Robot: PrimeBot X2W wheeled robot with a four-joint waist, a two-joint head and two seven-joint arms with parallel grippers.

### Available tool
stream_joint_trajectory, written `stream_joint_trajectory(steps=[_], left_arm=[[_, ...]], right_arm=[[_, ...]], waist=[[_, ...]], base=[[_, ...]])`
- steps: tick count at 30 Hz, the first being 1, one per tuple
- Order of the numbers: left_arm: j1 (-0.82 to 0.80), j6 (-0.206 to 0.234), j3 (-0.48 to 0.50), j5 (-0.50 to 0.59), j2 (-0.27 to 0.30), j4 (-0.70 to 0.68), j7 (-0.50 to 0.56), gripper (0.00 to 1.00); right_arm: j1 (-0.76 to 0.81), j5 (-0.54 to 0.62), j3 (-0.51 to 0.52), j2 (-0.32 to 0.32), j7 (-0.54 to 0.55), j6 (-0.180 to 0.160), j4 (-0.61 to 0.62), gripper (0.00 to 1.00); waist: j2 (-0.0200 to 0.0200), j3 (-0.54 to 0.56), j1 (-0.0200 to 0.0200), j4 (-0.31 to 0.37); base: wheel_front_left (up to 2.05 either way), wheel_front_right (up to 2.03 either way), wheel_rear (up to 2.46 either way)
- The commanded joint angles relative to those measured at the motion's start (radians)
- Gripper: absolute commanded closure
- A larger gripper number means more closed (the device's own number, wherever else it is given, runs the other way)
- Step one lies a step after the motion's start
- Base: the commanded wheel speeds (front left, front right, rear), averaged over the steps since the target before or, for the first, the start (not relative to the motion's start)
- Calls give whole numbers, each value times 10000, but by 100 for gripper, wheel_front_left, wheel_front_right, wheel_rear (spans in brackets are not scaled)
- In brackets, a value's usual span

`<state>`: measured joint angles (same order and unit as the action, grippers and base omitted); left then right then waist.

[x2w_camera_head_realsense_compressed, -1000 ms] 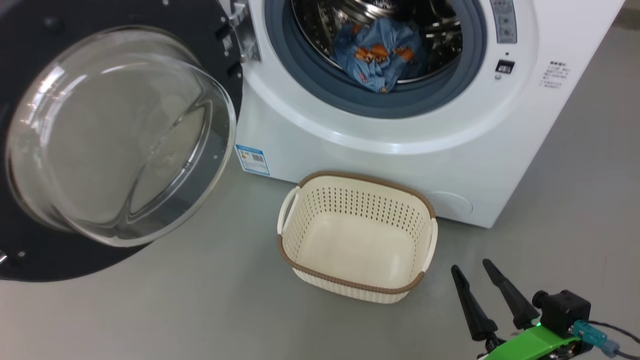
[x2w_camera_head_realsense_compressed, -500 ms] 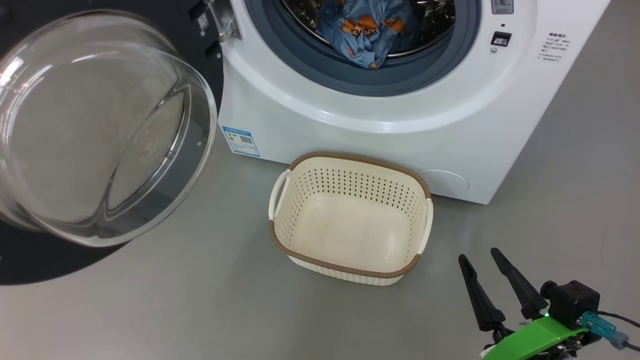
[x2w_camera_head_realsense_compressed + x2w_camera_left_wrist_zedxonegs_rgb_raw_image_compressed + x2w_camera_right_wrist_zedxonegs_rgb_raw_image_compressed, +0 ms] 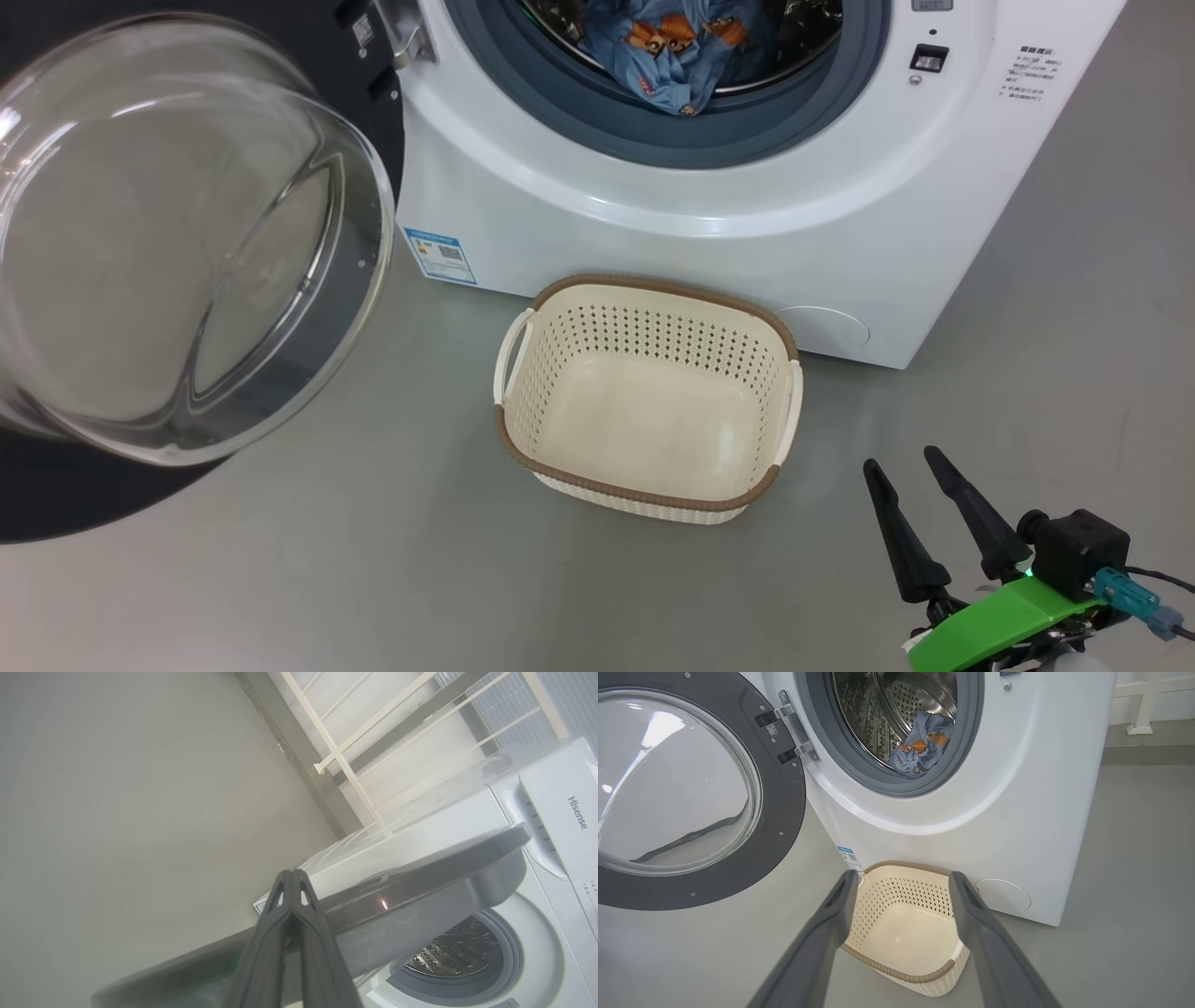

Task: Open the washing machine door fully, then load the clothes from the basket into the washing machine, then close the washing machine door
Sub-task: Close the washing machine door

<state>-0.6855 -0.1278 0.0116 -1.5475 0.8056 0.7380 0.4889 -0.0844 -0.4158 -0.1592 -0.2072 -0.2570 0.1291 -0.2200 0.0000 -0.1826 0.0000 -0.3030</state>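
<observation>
Clothes [image 3: 686,47] sit inside the washing machine [image 3: 709,261]; the basket [image 3: 653,282] stands empty just before it.
The head view and the left gripper have shifted; loading looks done, with the washing machine door [image 3: 177,243] wide open at left. Right gripper [image 3: 902,457] jaws apart, left gripper [image 3: 290,873] jaws together.

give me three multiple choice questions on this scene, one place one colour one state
1. Rim colour of the cream perforated plastic basket? A black, B brown, C blue.
2. Where is the light blue bear-print cloth? A in the basket, B on top of the machine, C in the white washing machine's steel drum.
3. The round black-rimmed glass door is: A swung open, B shut, C removed.
1 B, a brown woven-look band rings its top. 2 C, it lies behind the grey rubber ring. 3 A, it stands wide, the opening uncovered.
</observation>
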Motion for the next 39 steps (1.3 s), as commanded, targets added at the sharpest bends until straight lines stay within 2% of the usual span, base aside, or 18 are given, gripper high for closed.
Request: stream_joint_trajectory(steps=[1,10,18,23,31,39], left_arm=[[-32,-28,277,-187,681,-276,252,100],[374,-29,-134,-510,669,-1127,1812,100],[947,-29,-359,-1037,694,-2468,3367,100],[1217,-29,-313,-1326,643,-3309,3919,100],[1883,-29,-192,-1793,103,-5384,4762,100],[1808,-29,-516,-1936,-937,-6685,5371,100]], right_arm=[[-194,121,-190,-77,-48,16,238,0],[15,130,-52,61,-48,16,170,0],[285,77,53,170,-48,16,147,0],[399,76,116,228,-48,16,150,0],[594,34,203,295,-48,16,176,0],[773,26,352,356,-48,16,216,0]], waist=[[0,36,0,41],[0,444,0,23],[0,893,0,-79],[0,1053,0,-131],[0,1309,0,-118],[0,1500,0,54]], base=[[0,0,0],[0,0,0],[0,0,0],[0,0,0],[0,0,0],[0,0,0]])
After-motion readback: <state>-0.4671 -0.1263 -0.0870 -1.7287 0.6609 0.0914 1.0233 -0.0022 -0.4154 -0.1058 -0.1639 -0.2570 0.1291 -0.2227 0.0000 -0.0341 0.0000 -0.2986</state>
